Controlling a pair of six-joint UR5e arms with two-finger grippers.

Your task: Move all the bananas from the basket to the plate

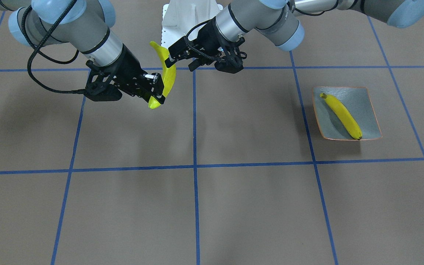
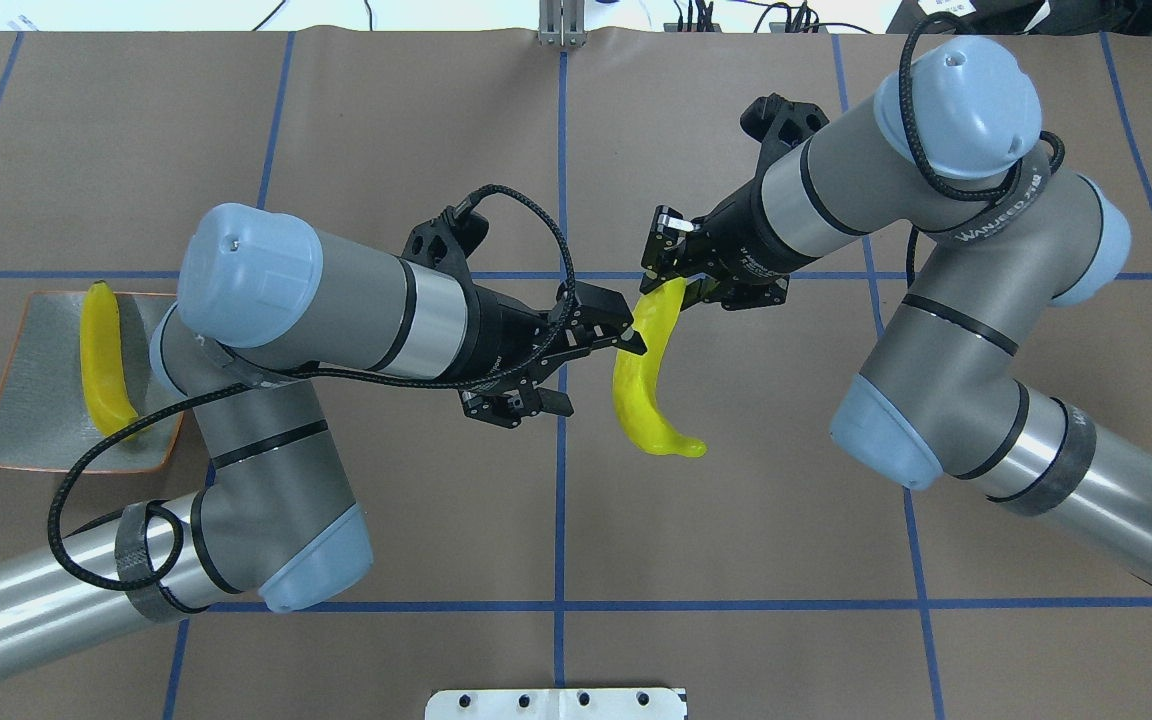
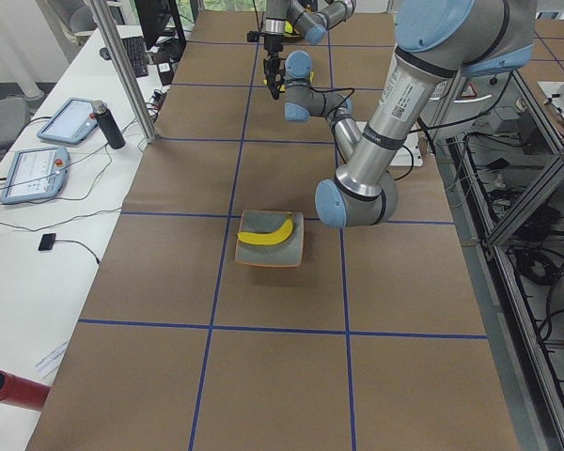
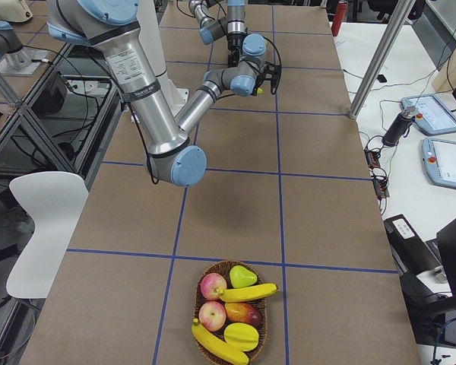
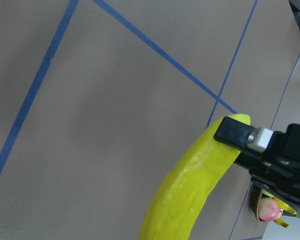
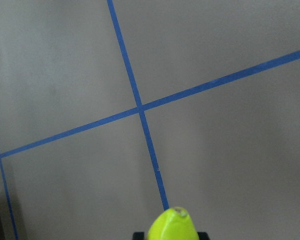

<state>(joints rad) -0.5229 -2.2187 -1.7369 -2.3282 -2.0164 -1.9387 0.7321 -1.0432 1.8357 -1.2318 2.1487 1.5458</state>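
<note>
A yellow banana hangs in mid-air over the table's middle, between both grippers. My right gripper is shut on one end of it; this shows in the overhead view too. My left gripper has its fingers wide open close to the same banana, a little along from that end. Another banana lies diagonally on the grey-blue plate. Two more bananas lie in the wicker basket. The right wrist view shows only the banana's tip.
The basket also holds apples, a pear and other fruit, at the table's end on my right. The plate sits on my left, close under my left arm's elbow. Blue tape lines grid the brown table. A white base plate lies at the near edge.
</note>
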